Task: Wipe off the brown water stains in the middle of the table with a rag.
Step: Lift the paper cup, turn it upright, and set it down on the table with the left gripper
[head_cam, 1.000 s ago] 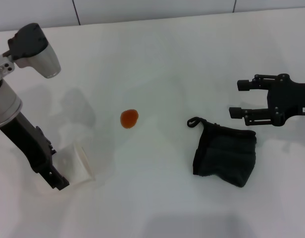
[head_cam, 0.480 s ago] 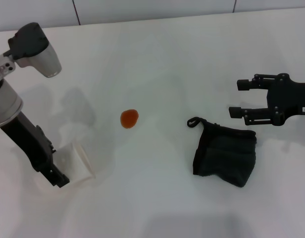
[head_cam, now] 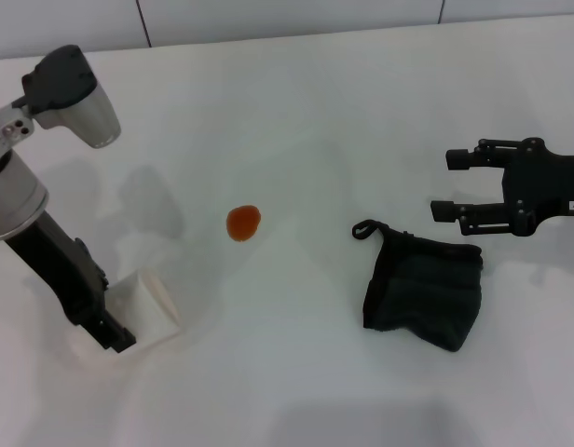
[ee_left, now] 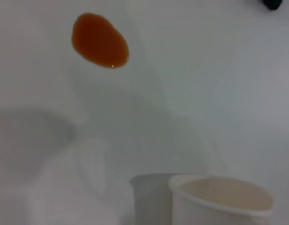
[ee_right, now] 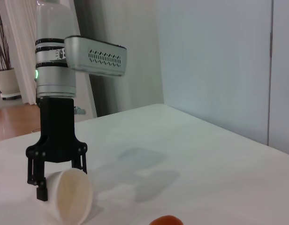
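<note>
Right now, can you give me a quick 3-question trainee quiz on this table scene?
1. True or false: the rag already covers the brown water stain.
2. What is the left gripper closing on? A) paper cup B) rag C) nothing
3. Fill in: the right gripper hovers open just beyond the ____.

Key:
1. False. The rag lies apart from the stain, toward the robot's right on the table.
2. A. It is closing on the tilted paper cup.
3. rag
</note>
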Controlling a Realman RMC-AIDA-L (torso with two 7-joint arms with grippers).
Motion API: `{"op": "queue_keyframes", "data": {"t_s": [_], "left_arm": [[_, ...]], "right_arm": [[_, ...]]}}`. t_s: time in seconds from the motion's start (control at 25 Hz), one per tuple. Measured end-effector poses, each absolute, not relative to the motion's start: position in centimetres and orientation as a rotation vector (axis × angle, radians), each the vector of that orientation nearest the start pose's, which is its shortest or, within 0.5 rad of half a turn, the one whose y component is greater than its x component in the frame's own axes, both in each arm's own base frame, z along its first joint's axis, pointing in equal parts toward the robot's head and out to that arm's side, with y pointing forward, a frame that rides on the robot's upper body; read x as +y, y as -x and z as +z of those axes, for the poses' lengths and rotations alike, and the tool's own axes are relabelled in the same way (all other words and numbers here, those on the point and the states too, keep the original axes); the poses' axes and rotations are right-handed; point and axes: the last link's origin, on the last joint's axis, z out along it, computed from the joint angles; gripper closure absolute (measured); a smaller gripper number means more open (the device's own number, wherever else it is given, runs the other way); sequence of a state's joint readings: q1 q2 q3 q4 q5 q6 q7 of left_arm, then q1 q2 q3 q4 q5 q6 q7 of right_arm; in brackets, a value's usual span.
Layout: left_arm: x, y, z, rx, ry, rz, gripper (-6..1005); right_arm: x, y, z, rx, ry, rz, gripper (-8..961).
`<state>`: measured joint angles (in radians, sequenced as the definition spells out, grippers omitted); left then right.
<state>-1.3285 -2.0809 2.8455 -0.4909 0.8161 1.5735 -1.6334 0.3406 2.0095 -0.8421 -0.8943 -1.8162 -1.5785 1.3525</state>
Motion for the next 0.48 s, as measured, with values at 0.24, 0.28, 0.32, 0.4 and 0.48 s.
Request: {"op": "queue_keyframes", "data": {"t_s": [0.24,0.28,0.32,0.4,0.48], "left_arm": [[38.1,19.4,-0.3,-0.670,3.110,0.677,344],[38.1,19.5,-0.1,-0.671,3.111,0.637,351],[38.0,19.6,0.1,-0.673,3.115,0.595,358],[37.9,19.8,0.6,-0.664,3.125,0.492,373],[37.7,19.9,1.0,-0.643,3.132,0.399,388]], "right_arm": [[31.0,-28.4,5.6,0.419,2.642,0.606,176],[31.0,-28.4,5.6,0.419,2.641,0.605,176],[31.0,-28.4,5.6,0.419,2.641,0.604,176],[31.1,-28.4,5.6,0.419,2.641,0.603,176],[31.1,-28.4,5.6,0.420,2.640,0.602,176]]}}
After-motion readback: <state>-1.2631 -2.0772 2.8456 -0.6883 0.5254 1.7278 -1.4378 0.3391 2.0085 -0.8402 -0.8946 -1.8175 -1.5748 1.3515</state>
